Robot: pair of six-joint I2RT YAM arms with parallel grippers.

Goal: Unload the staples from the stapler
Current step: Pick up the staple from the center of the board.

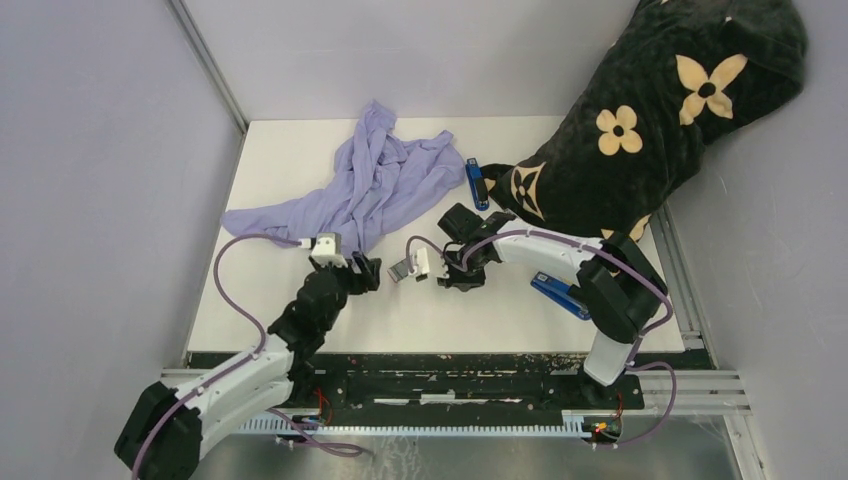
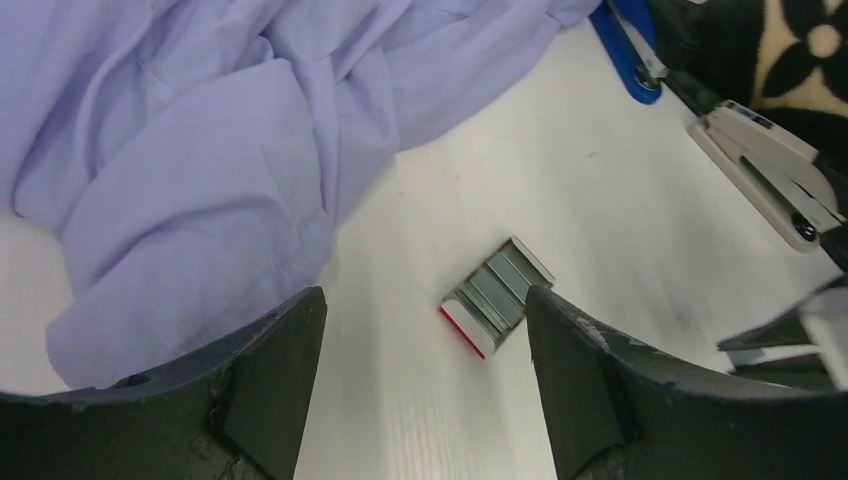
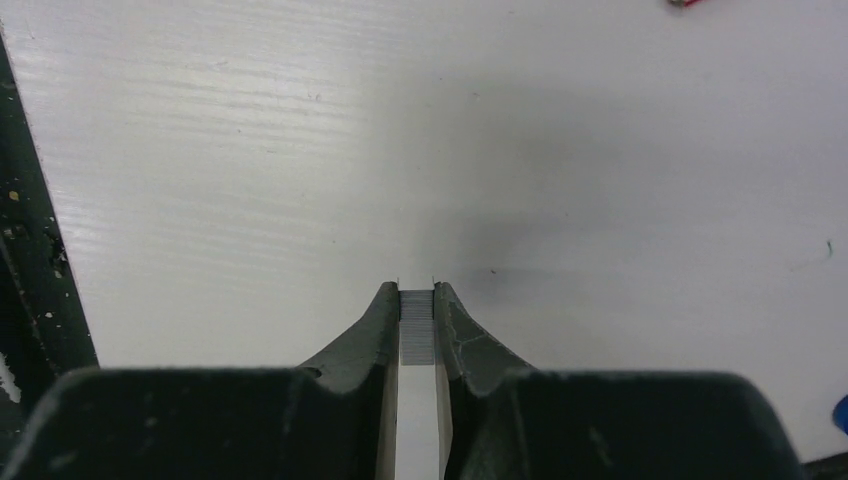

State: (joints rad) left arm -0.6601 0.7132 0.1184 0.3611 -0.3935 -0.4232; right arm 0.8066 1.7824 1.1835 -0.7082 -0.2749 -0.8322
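Note:
My right gripper (image 3: 416,296) is shut on a short silver-grey strip of staples (image 3: 416,330), pinched between its fingertips just above the white table. In the top view the right gripper (image 1: 455,279) is at the table's middle. My left gripper (image 2: 425,335) is open and empty. A small red-and-white box (image 2: 497,297) with grey strips in it lies just ahead, close to its right finger. In the top view the left gripper (image 1: 367,272) is left of that box (image 1: 402,269).
A crumpled lilac cloth (image 1: 365,185) lies at the back left, close to my left gripper. A black flowered cushion (image 1: 650,120) fills the back right. One blue stapler (image 1: 477,183) lies by the cushion; another (image 1: 558,293) lies under the right arm.

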